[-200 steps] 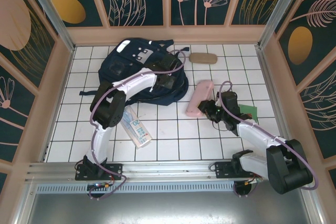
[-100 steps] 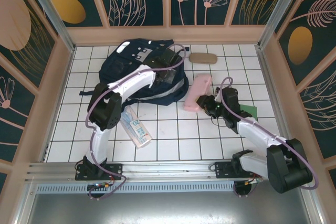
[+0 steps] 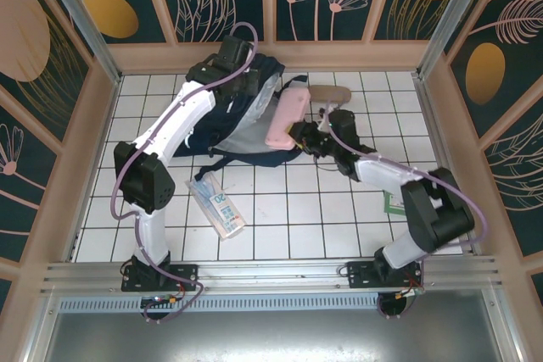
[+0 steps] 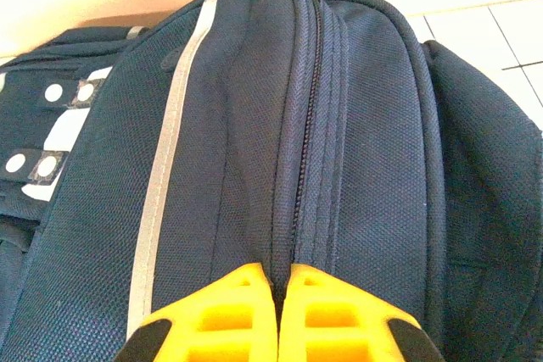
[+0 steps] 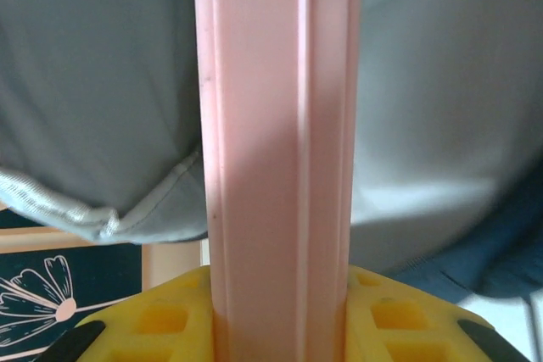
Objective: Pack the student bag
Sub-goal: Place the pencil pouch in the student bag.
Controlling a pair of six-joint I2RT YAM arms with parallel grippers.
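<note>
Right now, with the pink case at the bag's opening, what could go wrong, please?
The left fingers pinch only a thin fold of the student bag by the zipper; it may slip out and the opening collapse. The right fingers hold the pink case by one end; catching the grey lining could twist it.

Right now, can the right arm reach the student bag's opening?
Probably yes: the left end effector holds the student bag open, and the right end effector's pink case points at its grey lining.
</note>
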